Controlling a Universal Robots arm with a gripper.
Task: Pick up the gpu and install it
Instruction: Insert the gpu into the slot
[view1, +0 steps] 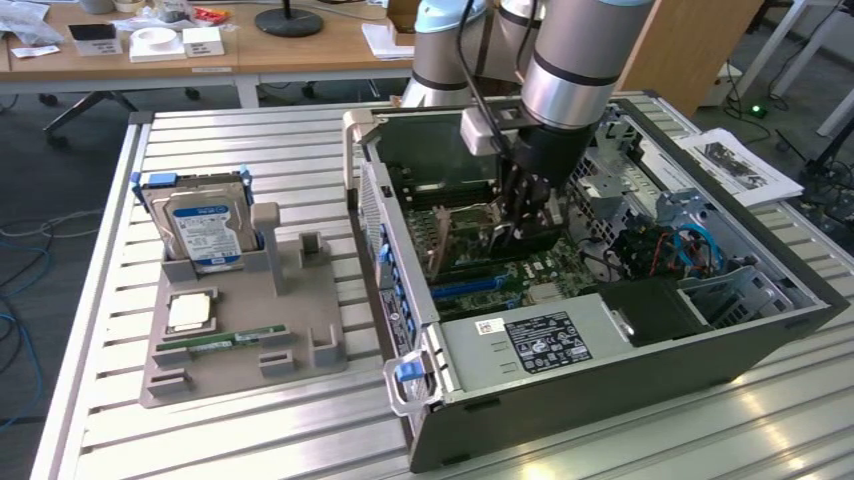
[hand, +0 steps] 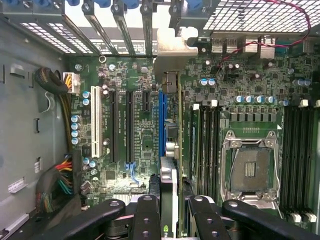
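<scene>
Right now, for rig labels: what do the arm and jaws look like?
The arm is a silver-grey tube with pale blue joint caps, a black cable alongside and a white box at the wrist. The jaws are black pinned linkage bars.

Edge-on gpu (hand: 169, 192) between the jaws, in line with the motherboard's (hand: 145, 142) blue slot (hand: 161, 115).

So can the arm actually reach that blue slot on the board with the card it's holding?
Probably yes. The case is open on its side, the fingers grip the gpu edge-on right beside the blue slot, and nothing seems to lie between them.
</scene>
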